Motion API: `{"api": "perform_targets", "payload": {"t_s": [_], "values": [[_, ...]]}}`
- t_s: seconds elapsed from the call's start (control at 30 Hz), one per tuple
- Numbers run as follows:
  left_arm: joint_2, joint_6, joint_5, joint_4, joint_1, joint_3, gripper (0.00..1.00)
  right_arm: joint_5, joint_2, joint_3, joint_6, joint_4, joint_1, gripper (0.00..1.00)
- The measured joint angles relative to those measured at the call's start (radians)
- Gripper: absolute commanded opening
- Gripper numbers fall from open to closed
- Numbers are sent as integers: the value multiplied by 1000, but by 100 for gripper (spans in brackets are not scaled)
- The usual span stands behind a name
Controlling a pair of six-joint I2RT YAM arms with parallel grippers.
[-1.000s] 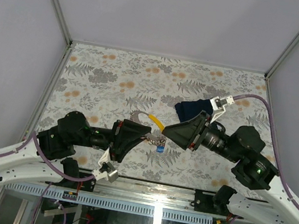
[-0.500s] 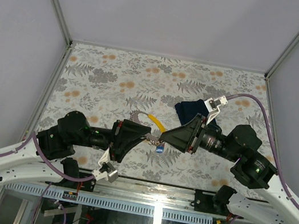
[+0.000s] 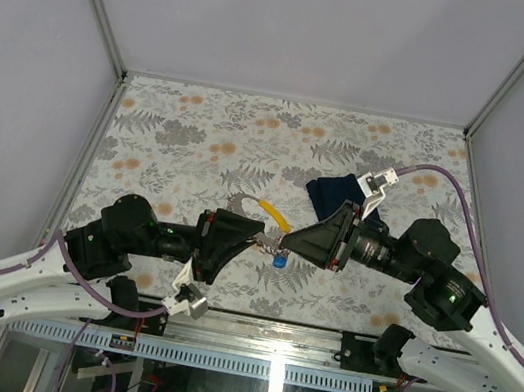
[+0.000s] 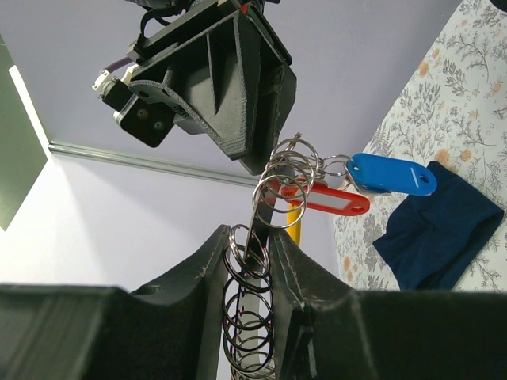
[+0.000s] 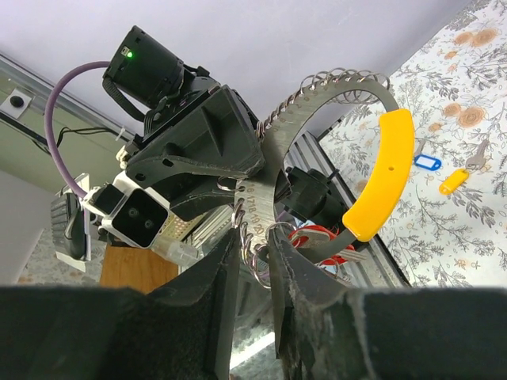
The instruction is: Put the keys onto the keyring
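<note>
The keyring (image 3: 244,199) is a silvery band edged with small split rings (image 4: 283,176) and has a yellow sleeve (image 5: 382,169). It hangs above the table between both arms. My left gripper (image 4: 258,247) is shut on its band. My right gripper (image 5: 258,247) grips the numbered end of the band from the opposite side, fingers against the small rings. A blue tag (image 4: 391,174) and a red tag (image 4: 333,201) dangle from the ring. Two keys lie on the table, one with a blue tag (image 5: 427,162) and one with a yellow tag (image 5: 455,181).
A dark navy folded cloth (image 3: 337,191) lies on the flowered table (image 3: 182,131) behind the right arm. Grey walls close off the left, back and right. The metal rail of the near edge (image 3: 261,316) runs just below the grippers.
My right gripper moved slightly left onto the keyring and its jaws narrowed around the band. The left gripper kept its hold and place.
</note>
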Motion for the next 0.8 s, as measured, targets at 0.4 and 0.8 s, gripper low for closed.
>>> {"api": "perform_targets", "payload": {"t_s": [0.4,0.8], "values": [[0,0,-10,-5,0,0,0,-6,-12,1,-9,-42,0,23],[-15,-33,-36,13,0,0,0,26,-68,12,-127,-116,0,27]]}}
